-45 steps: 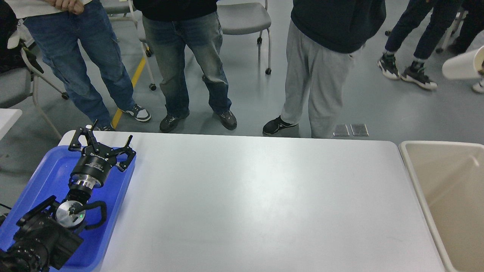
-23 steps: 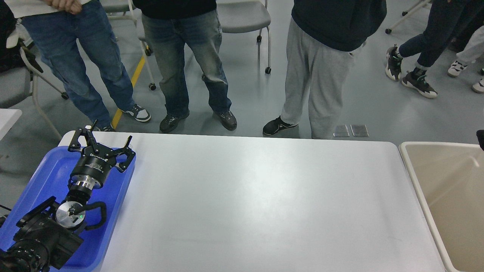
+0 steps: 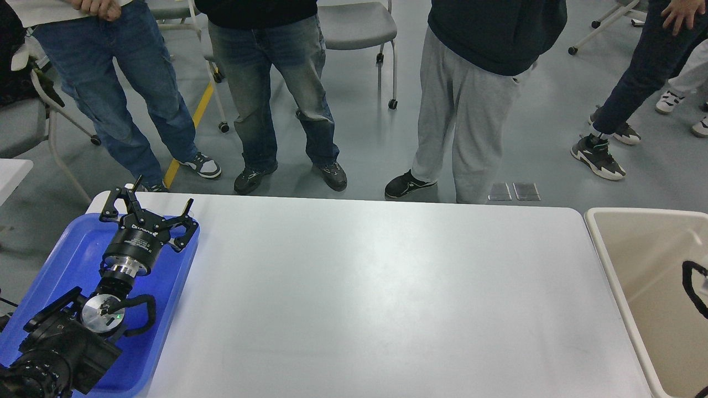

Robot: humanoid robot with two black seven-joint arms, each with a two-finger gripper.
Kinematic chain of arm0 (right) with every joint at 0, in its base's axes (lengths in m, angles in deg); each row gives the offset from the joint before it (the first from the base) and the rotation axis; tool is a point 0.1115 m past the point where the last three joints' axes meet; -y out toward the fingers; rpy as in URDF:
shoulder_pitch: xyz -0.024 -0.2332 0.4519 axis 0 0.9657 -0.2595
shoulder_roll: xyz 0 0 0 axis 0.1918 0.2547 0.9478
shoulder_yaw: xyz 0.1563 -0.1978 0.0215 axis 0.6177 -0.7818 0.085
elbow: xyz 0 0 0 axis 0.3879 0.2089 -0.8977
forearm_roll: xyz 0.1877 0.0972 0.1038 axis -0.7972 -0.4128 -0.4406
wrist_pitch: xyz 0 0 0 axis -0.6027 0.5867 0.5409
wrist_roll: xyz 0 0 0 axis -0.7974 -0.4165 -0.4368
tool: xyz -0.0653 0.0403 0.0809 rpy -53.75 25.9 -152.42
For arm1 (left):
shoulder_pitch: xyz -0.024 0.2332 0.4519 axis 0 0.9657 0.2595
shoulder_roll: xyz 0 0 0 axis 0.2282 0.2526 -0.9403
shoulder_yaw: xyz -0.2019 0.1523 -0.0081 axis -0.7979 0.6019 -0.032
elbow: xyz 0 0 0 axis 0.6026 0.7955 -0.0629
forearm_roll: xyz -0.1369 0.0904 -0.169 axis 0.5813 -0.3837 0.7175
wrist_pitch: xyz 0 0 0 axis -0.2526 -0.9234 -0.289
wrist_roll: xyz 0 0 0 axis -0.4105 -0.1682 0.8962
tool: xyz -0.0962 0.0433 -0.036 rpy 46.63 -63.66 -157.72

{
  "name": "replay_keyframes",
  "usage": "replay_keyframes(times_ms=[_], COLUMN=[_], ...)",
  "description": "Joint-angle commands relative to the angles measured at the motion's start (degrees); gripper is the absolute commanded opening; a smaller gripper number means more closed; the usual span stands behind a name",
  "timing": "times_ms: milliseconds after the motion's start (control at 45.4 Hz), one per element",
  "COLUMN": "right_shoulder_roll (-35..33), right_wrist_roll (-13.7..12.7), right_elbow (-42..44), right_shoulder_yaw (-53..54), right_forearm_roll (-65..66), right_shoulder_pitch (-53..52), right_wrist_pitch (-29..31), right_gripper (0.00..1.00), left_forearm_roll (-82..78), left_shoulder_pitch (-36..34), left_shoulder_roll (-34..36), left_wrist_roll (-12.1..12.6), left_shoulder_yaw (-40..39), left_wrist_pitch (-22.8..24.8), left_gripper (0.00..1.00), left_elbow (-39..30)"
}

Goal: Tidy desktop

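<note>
The desktop (image 3: 376, 287) is a large white tabletop with rounded corners that fills the middle of the head view; nothing loose lies on it. My left gripper (image 3: 155, 202) is open and empty. It hovers over the far right part of the blue tray (image 3: 66, 260) at the table's left end, with its fingers pointing away from me. Of my right arm only a black looped part (image 3: 695, 282) shows at the right edge, over the beige tub (image 3: 603, 243). The right gripper itself is out of view.
Three people stand close along the table's far edge, one in grey trousers (image 3: 459, 127). Another person walks at the far right. Grey wheeled chairs (image 3: 354, 27) stand behind them. A second white table corner (image 3: 11, 171) shows at the far left.
A white cylinder seen at the upper right one second ago is gone. A black part of my right arm has come down the right edge over the tub. The left arm has not moved.
</note>
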Motion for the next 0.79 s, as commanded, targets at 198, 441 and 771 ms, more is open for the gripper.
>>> replay_keyframes(times_ms=[198,441,771], right_shoulder_roll=[0.55,0.55,0.63], right_wrist_roll=[0.28,0.63,1.6], right_elbow=[0.73,0.82,0.82], right_shoulder_yaw=[3.93,3.93,3.93], right_forearm_roll=[-0.11,-0.11,-0.02], right_shoulder_pitch=[3.48,3.66,4.01], right_wrist_pitch=[6.92,10.35,11.05], right_gripper=[0.0,0.0,0.79], left_forearm_roll=[0.08,0.0,0.08], left_shoulder_pitch=[0.0,0.0,0.0], left_shoulder_roll=[0.0,0.0,0.0], left_wrist_roll=[0.0,0.0,0.0], left_shoulder_yaw=[0.05,0.05,0.05], left_wrist_pitch=[0.0,0.0,0.0], left_gripper=[1.0,1.0,1.0], left_elbow=[0.0,0.09,0.0])
